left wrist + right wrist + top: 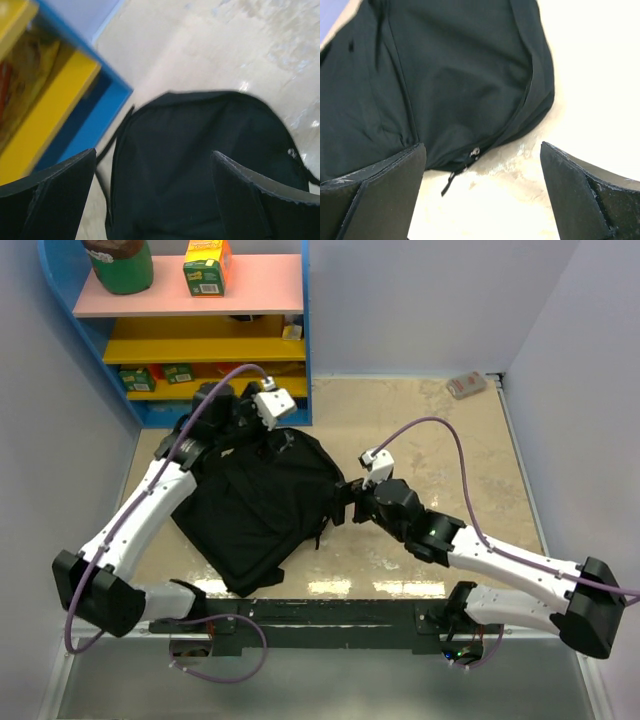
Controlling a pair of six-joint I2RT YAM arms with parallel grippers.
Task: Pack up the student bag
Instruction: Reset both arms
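Top external: student bag (262, 510) lies flat on the tabletop (440, 440), left of centre, with its far end just beside the blue shelf unit (305, 350) in the far-left corner. The left end effector (235, 420) is over the bag's far end, next to the shelf unit; contact with the fabric can't be told from this view. Left wrist: fingers (60, 190) are spread wide with nothing between them, and black fabric fills the gap below. The yellow shelf board (55, 110) is at the left of that view. The right end effector (345, 500) sits at the bag's right edge, towards the middle of the tabletop. Right wrist: fingers (385, 190) are spread and gripping nothing, with bare tabletop and the bag's rim between them. The zip pull (474, 151) hangs at that rim, apart from both fingers. A green container (120, 265) and a yellow-green box (207, 265) stand on the pink top shelf (260, 290). A small pale object (466, 385) lies near the far-right corner, too small to identify.
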